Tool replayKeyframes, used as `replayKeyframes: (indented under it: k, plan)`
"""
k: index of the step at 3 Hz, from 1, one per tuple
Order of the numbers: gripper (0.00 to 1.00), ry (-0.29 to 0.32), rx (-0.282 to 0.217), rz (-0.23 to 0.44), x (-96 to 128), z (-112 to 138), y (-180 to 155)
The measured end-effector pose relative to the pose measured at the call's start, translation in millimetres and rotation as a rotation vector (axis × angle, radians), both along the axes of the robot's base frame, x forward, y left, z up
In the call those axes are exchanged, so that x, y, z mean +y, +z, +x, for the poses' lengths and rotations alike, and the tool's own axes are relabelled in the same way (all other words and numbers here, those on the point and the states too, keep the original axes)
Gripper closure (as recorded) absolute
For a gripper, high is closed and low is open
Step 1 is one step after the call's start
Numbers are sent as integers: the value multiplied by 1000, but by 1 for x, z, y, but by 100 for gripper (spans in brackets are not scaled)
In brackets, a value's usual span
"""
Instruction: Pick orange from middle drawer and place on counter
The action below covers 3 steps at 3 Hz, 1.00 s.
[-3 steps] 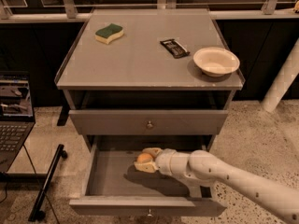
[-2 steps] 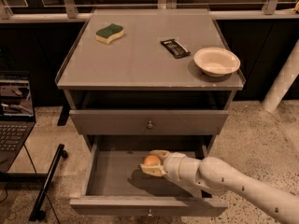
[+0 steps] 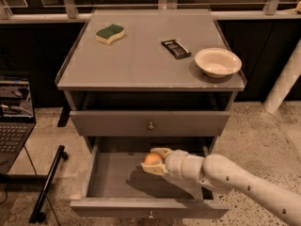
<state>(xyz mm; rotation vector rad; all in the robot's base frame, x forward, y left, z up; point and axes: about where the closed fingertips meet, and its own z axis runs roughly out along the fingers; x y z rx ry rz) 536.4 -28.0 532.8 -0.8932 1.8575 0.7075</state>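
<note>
Just above the floor of the middle drawer (image 3: 112, 179), our gripper (image 3: 152, 161) pinches the orange (image 3: 151, 158). We see both well below the counter (image 3: 141, 55).

The desk (image 3: 141, 62) is a broad, flat grey top with a thin raised rim along its sides. Three things lie directly on it. A yellow-and-green sponge (image 3: 110, 33) sits near the back left corner, green side up. A dark wrapped bar (image 3: 176, 48) lies flat, right of centre. A white bowl (image 3: 217, 61) stands upright by the right edge, near the bar but apart from it. The end effector (image 3: 153, 160) is well below the desk, over the open middle drawer (image 3: 113, 178), its fingers closed around the orange (image 3: 151, 158).
</note>
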Motion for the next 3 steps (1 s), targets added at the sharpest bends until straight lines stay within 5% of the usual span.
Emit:
replayKeyframes:
  k: [1,3]
  plan:
    - [100,51,-54,-34,9,-14,56]
    - [100,127,-252,-207,17,5,205]
